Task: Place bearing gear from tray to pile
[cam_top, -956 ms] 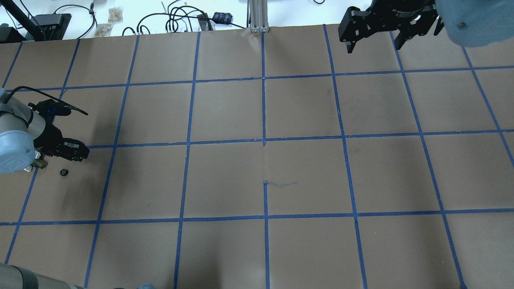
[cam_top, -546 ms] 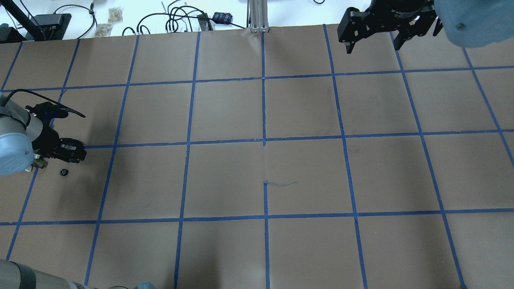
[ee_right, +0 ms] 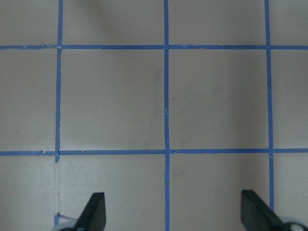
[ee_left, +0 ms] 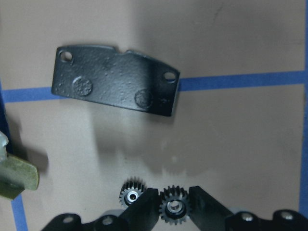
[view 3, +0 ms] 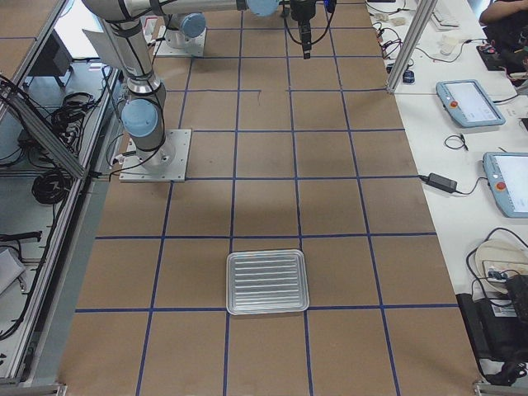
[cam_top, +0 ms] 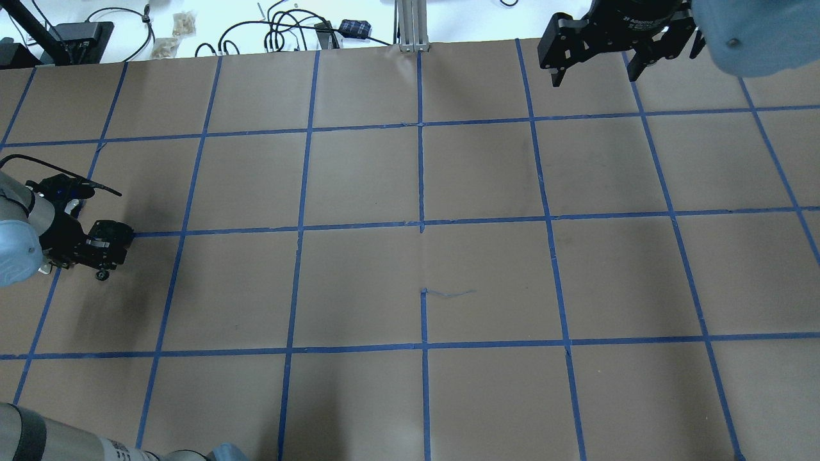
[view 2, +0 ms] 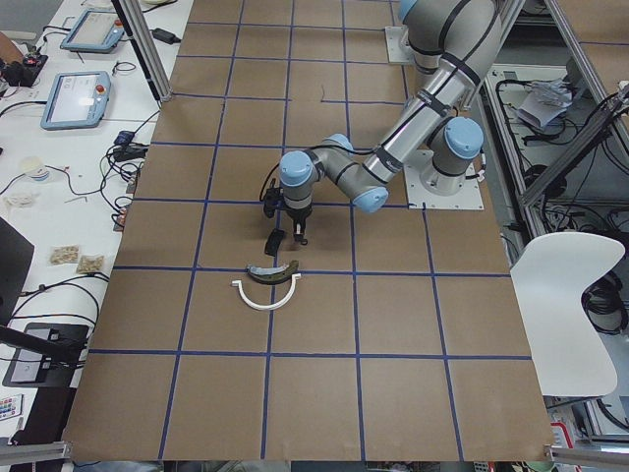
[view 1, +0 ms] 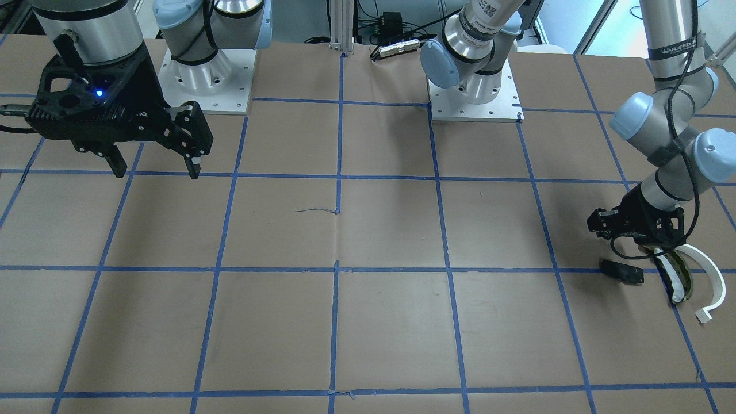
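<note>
left claw point(ee_left: 173, 193) pinches one ring of the gear point(ee_left: 173, 209), just beside black plate point(ee_left: 115, 89) | gear low at the pile point(view 1: 678, 277), likely ready for letting go | right claw point(view 1: 156, 170) spread, well apart, out of the way

Evenly lit from above. Throws soft, broad shadows across brown paper-covered table point(cam_top: 487, 173). Reads sharp in exterior views; grainy, softer at left wrist.
</note>
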Robot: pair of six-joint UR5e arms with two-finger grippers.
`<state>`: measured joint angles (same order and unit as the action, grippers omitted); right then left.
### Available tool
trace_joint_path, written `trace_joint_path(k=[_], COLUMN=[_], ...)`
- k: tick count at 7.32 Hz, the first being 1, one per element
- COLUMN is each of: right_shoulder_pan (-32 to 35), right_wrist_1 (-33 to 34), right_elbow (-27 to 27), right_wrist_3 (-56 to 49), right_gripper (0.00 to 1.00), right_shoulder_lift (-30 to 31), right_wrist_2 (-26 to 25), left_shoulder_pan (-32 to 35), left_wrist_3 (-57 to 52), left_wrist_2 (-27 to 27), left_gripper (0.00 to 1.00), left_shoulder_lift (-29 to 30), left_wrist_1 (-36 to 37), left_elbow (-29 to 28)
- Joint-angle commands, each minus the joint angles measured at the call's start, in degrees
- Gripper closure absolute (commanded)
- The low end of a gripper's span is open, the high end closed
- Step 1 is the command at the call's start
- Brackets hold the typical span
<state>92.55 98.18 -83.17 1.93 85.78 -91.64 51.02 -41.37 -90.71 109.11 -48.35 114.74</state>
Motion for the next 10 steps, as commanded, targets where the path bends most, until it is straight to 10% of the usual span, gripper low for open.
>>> trace_joint_path(k=[1,3,6,10], right_shoulder_pan=[0.0,0.0,0.0,0.0], right_wrist_1=[0.0,0.0,0.0,0.0], right_elbow=[0.02,-0.07,-0.07,-0.42], right_wrist_3=[0.0,-0.09,0.0,-0.09], right_gripper=[0.0,0.0,0.0,0.0], right_shoulder_lift=[0.0,0.0,0.0,0.0], right_wrist_2=[-0.03,-0.03,-0.03,-0.03], left_shoulder_pan=[-0.13,0.13,5.99,21.02], left_wrist_3=[0.06,0.32,5.85,28.57], left_wrist_2=[-0.16,-0.25,-2.98,-1.57], left_gripper=[0.66,0.07,0.0,0.0], left_shoulder_lift=[1.02,0.06,-5.98,-16.82], left_wrist_1=[0.37,0.19,-6.44,-42.46], left_elbow=[-0.22,-0.74,-2.31,-25.29])
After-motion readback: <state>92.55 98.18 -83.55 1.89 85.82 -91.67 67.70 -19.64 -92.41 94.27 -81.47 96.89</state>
